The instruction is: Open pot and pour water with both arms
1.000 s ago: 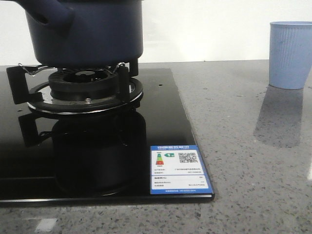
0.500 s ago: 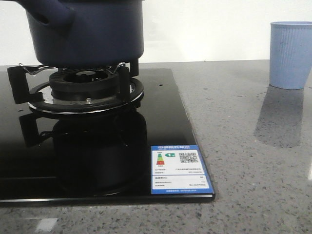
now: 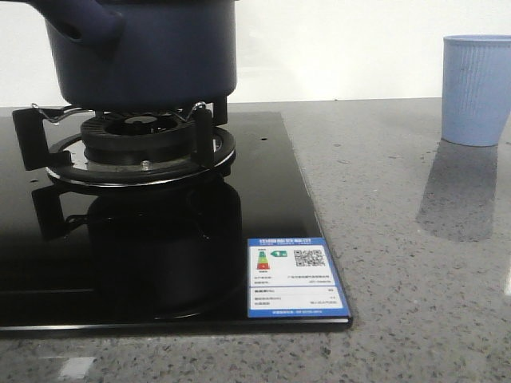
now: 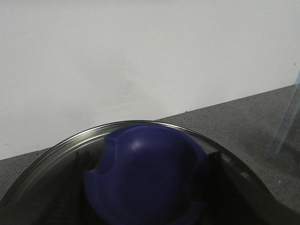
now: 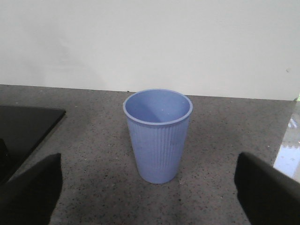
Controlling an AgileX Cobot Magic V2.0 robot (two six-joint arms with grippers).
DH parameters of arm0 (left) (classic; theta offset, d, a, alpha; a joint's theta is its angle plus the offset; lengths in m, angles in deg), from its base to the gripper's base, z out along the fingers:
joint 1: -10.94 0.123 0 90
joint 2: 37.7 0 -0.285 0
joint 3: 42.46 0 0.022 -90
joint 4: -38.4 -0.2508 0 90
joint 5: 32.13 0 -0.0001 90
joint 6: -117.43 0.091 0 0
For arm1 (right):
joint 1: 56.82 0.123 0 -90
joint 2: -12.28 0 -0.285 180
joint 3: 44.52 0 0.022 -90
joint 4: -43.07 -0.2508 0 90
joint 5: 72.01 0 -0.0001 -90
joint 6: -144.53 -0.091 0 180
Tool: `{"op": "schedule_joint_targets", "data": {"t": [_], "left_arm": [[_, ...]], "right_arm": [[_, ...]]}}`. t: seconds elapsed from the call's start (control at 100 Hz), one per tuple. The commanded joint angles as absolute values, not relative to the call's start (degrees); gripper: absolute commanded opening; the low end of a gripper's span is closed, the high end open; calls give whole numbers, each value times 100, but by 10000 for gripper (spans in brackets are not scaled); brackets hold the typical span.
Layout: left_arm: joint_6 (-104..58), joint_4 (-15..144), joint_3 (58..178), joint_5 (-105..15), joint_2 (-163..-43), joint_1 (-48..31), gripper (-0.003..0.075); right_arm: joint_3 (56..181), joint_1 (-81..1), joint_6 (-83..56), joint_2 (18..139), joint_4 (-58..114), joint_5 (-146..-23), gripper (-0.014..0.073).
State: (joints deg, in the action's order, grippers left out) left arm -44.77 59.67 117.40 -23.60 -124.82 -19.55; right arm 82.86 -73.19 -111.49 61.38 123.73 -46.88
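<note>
The dark navy pot stands on the gas burner at the back left, its stubby side handle pointing left; its top is cut off by the picture. In the left wrist view my left gripper is shut on the lid's blue knob, with the dark fingers on either side and the lid's steel rim around it. My right gripper is open and empty, its fingers wide apart, in front of the pale blue ribbed cup. Neither gripper shows in the front view.
The black glass hob carries a blue and white label at its front right corner. The pale blue cup stands on the grey speckled counter at the far right. A white wall runs behind.
The pot sits a hair further right in the front view; nothing else has visibly changed.
</note>
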Motion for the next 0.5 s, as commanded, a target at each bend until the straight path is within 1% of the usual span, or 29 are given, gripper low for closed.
{"op": "schedule_joint_targets", "data": {"t": [0.0, 0.06, 0.1, 0.18, 0.25, 0.3, 0.49], "left_arm": [[-4513, 5972, 11958, -1876, -12274, -2015, 379], [-4513, 5972, 11958, -1910, -12234, -2015, 386], [-4513, 5943, 11958, -1935, -12195, -2015, 408], [-4513, 5861, 11958, -1958, -12108, -2015, 494], [-4513, 5850, 11958, -1958, -12029, -2005, 547], [-4513, 5850, 11958, -1958, -11961, -1994, 557], [-4513, 5850, 11958, -2013, -11662, -1865, 556]], "right_arm": [[8419, -7364, -11142, 6104, 12246, -4579, 655], [8419, -7364, -11142, 6104, 12246, -4579, 655], [8419, -7364, -11142, 6104, 12246, -4579, 655], [8419, -7364, -11142, 6104, 12246, -4579, 655], [8419, -7364, -11142, 6104, 12246, -4579, 655], [8419, -7364, -11142, 6104, 12246, -4579, 655], [8419, -7250, -11142, 6104, 12246, -4579, 655]]}}
